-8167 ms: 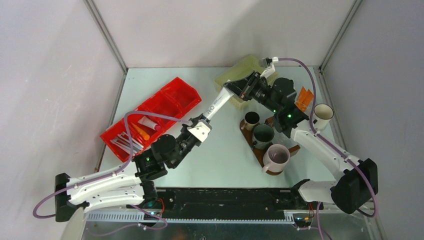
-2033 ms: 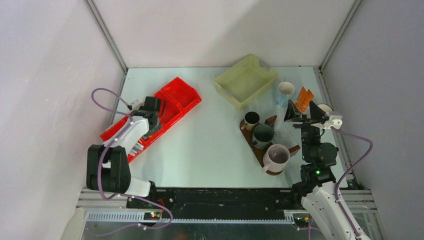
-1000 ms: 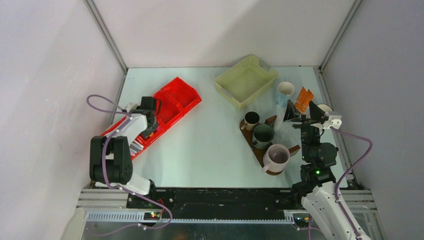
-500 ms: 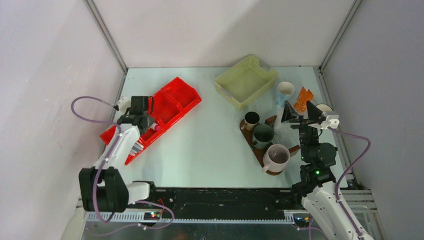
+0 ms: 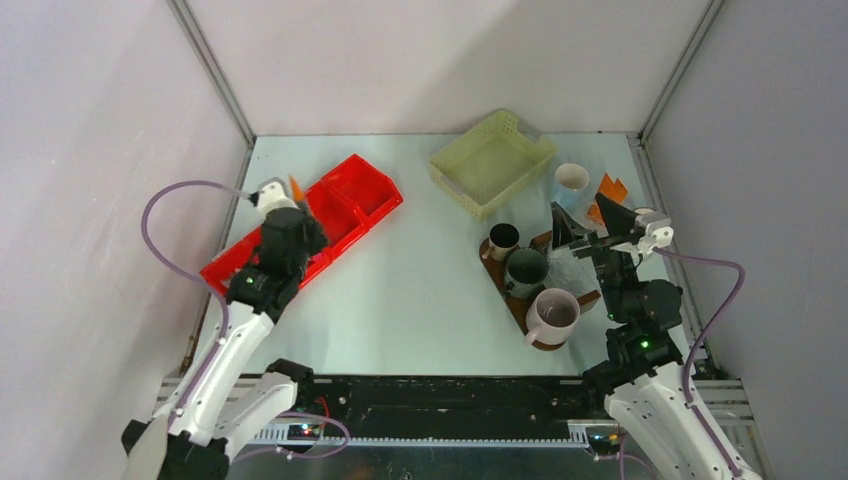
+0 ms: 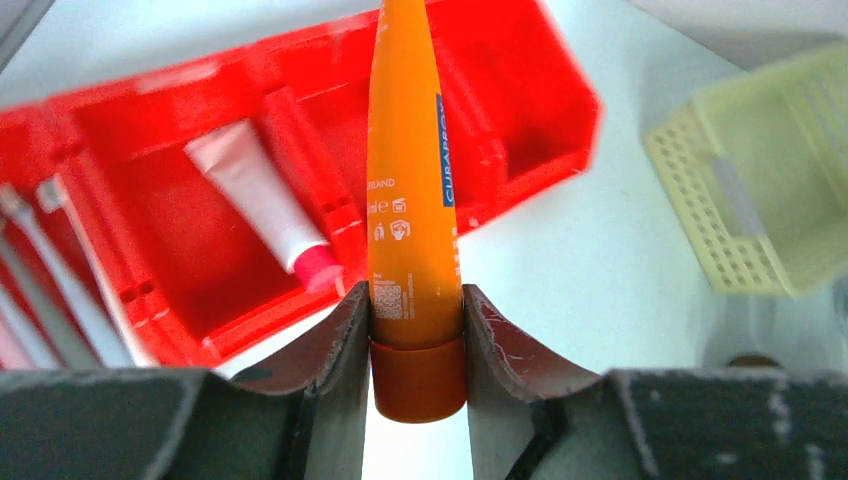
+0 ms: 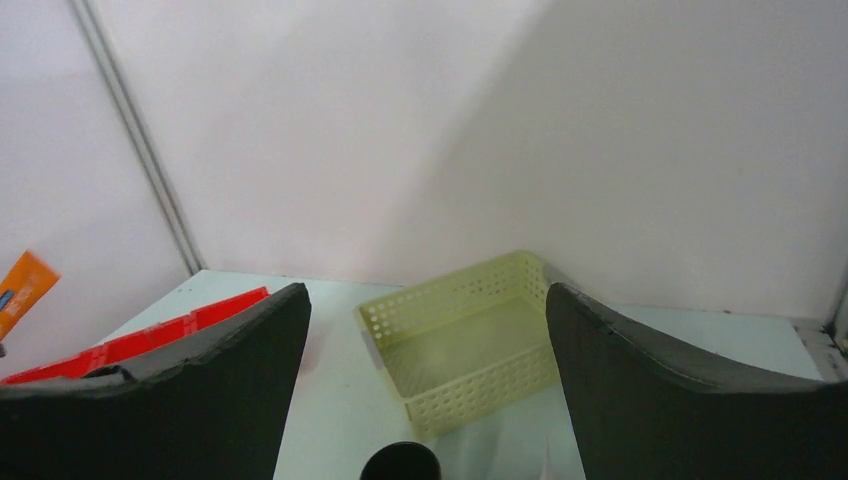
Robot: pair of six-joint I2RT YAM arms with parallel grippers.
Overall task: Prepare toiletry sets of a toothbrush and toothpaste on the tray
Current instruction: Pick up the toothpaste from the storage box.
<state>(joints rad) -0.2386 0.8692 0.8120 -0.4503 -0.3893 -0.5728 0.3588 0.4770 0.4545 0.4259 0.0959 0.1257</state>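
Over the red bin (image 5: pixel 340 205): left hand (image 6: pixel 415 300) clamped on an orange toothpaste tube (image 6: pixel 408 180), tray drop not yet done.

I read this as the carry step. Fingers pinch the tube just above its cap, closed only to tube width, with the crimped tail pointing away from the wrist. A white tube (image 6: pixel 255 190) with a pink cap lies in the bin behind it. The tray (image 5: pixel 492 262) is well apart, on the right of the surface, with three mugs (image 5: pixel 526 268) on it. My next move is to open the left hand and release the tube into the red bin. The right hand (image 7: pixel 425 300) is beside the tray, spread wide and holding nothing.
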